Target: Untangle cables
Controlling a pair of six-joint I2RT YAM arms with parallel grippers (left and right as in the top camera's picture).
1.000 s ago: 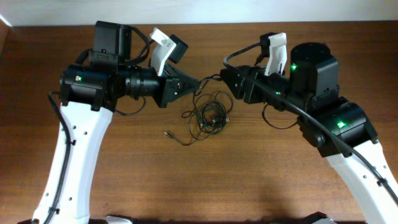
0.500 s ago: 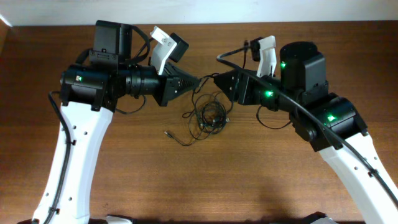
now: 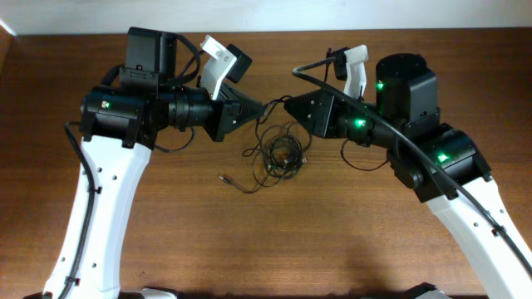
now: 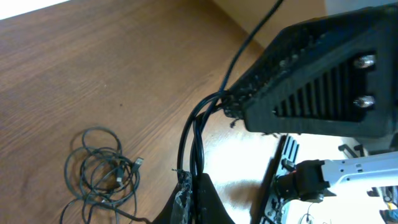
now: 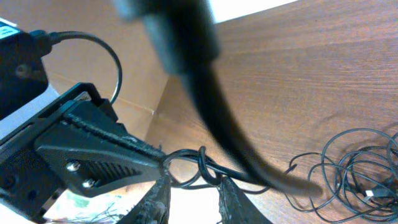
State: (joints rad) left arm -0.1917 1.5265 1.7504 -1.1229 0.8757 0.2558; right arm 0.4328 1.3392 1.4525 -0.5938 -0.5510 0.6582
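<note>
Pinching raised strands of the cables [image 3: 280, 153] at upper centre, our left gripper [image 3: 263, 107] has its jaws clamped; we see the right gripper [image 3: 288, 104] jaws slightly apart around those strands.

**L arm** [image 3: 93, 208]: white link rising from near edge, wrist horiz., pointing inward.
**L gripper** [image 3: 261, 107]: jaws closed, pinching strands of cables [image 3: 278, 152].
**R arm** [image 3: 470, 212]: mirrored pose, wrist horiz., aimed inward, green LEDs lit.
**R gripper** [image 3: 289, 105]: tip just beside L tip, nearly nose to nose; fingers [image 5: 159, 200] narrowly apart, strand btwn them.
</note>
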